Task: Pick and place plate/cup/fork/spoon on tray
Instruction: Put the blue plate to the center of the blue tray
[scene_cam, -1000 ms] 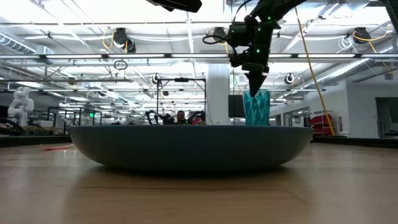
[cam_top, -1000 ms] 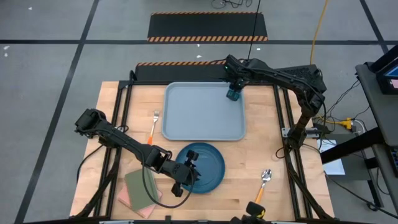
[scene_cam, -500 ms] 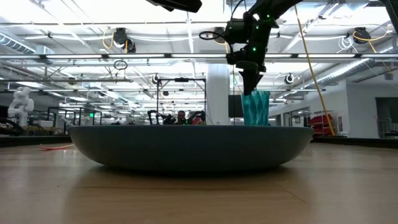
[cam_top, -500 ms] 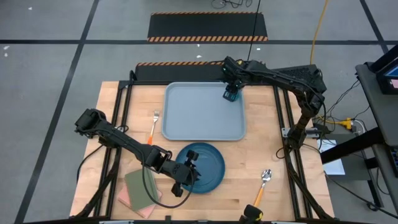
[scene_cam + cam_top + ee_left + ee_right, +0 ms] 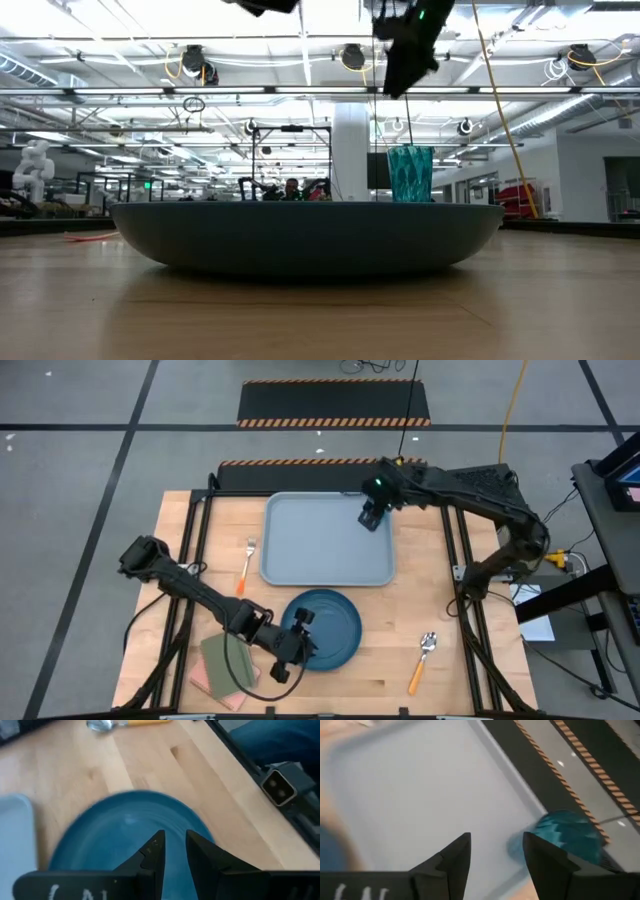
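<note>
Right gripper [image 5: 405,70] lifted off faceted translucent cup [image 5: 410,174], fingers apart | left gripper [image 5: 172,851] narrow

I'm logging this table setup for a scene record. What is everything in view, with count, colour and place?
tray: one, light grey-blue, far middle of the table.
cup: one, translucent teal, standing on the tray near its far right corner.
plate: one, dark teal-blue, on the table just near of the tray.
fork: one, silver tines with orange handle, on the table left of the tray.
spoon: one, silver bowl with orange-yellow handle, near right of the table.
notebook: one, green over a pinkish sheet, near left corner.
table: one, light wood.
left gripper: dark, over the plate's left edge, fingers apart.
right gripper: dark, open, above the tray beside the cup.
</note>
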{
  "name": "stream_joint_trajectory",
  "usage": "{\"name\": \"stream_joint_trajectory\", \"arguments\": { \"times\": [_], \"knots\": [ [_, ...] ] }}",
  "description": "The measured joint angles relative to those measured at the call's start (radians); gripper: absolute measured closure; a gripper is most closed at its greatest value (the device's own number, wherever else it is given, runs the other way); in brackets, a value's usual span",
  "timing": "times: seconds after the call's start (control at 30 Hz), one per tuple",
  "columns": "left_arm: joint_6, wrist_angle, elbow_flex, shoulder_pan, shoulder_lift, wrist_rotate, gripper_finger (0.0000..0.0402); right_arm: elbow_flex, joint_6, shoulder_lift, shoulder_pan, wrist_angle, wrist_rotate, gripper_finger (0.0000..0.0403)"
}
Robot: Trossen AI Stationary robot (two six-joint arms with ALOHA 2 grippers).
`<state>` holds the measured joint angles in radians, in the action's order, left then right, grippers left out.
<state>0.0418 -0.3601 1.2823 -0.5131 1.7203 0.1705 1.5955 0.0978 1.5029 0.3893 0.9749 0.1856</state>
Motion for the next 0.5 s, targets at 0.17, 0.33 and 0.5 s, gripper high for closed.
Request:
{"name": "stream_joint_trajectory", "arguments": {
  "times": [0.17, 0.33, 0.5],
  "knots": [
    [-0.113, -0.150, 0.000, -0.081, 0.000, 0.000, 0.0321, -0.106, 0.103, -0.110, -0.212, -0.051, 0.003, 0.0230],
    [-0.222, -0.179, 0.000, -0.144, 0.000, 0.015, 0.0320, -0.321, 0.160, -0.205, -0.441, -0.334, 0.023, 0.0231],
    [-0.233, -0.187, 0.000, -0.181, 0.007, 0.013, 0.0309, -0.557, 0.097, -0.243, -0.616, -0.734, 0.019, 0.0231]
  ]
}}
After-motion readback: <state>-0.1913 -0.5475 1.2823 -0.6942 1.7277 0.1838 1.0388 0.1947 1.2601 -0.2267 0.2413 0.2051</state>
